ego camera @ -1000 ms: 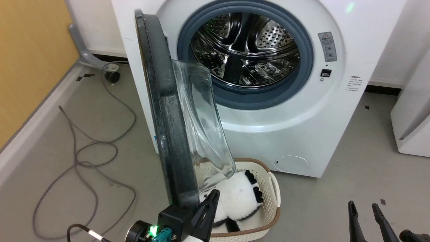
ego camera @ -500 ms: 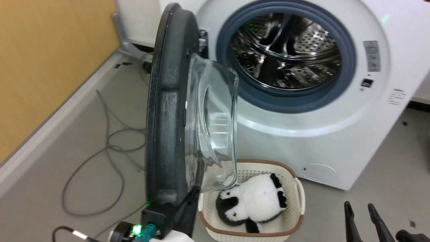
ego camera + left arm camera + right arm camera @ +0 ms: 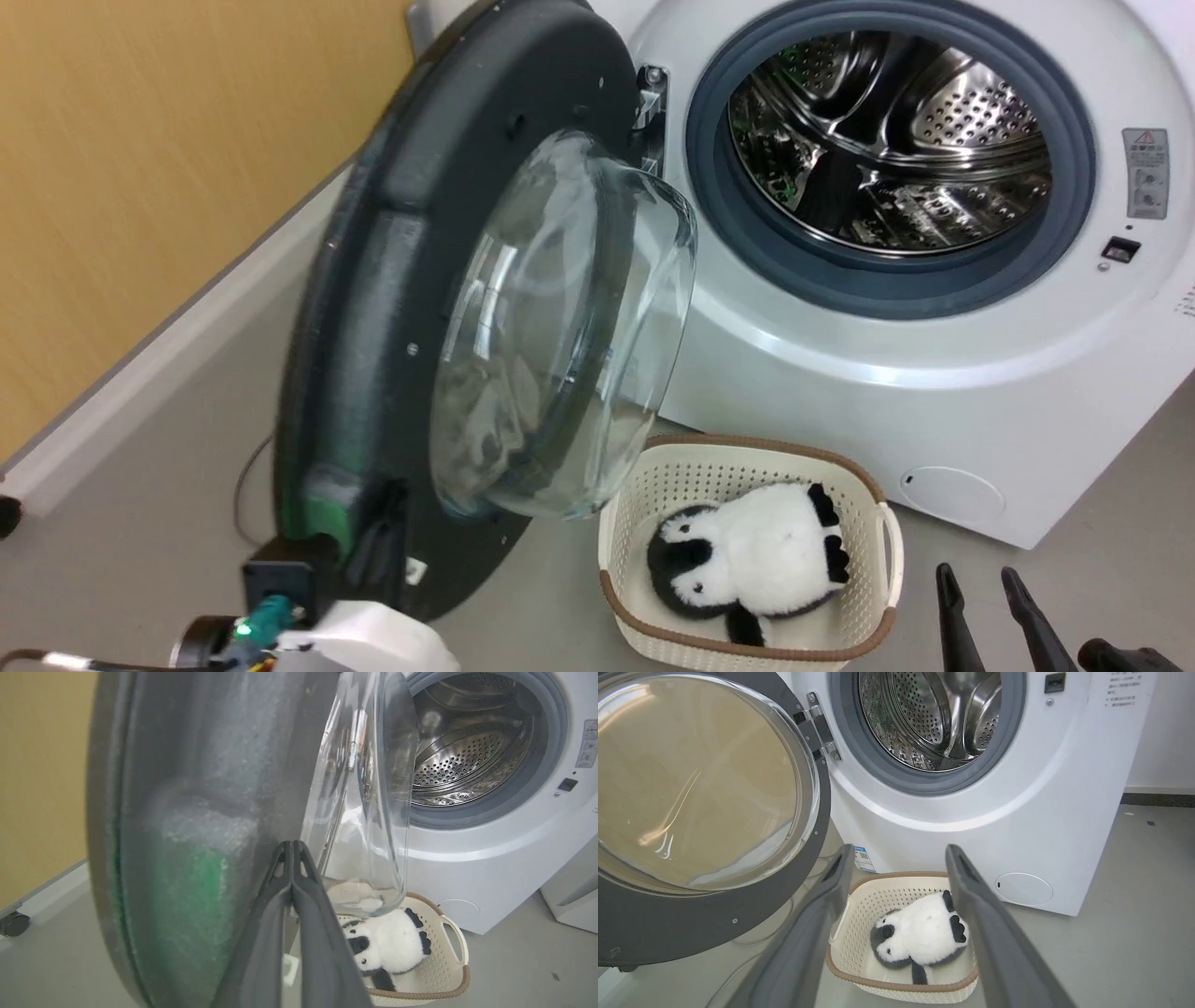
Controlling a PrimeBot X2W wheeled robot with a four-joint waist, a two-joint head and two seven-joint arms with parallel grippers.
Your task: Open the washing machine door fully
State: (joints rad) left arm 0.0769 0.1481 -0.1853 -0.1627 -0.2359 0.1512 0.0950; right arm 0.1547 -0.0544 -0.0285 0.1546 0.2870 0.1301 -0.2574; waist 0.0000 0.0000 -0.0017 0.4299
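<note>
Before us stands the washer (image 3: 840, 392), its steel drum (image 3: 887, 140) bare inside the grey ring. The door (image 3: 373, 280) hangs open on its hinge at the opening's left, and its matte inner face and glass bowl are turned towards us. A basket (image 3: 611, 560) sits on the floor against the washer's foot, just below the bowl, with a black-and-white soft toy lying in it. Our left gripper (image 3: 292, 845) has its fingers pressed together, tips at the door's lower inner face; we cannot tell if they touch. Our right gripper (image 3: 977, 574) hangs well apart from the door, fingers spread and holding nothing.
</note>
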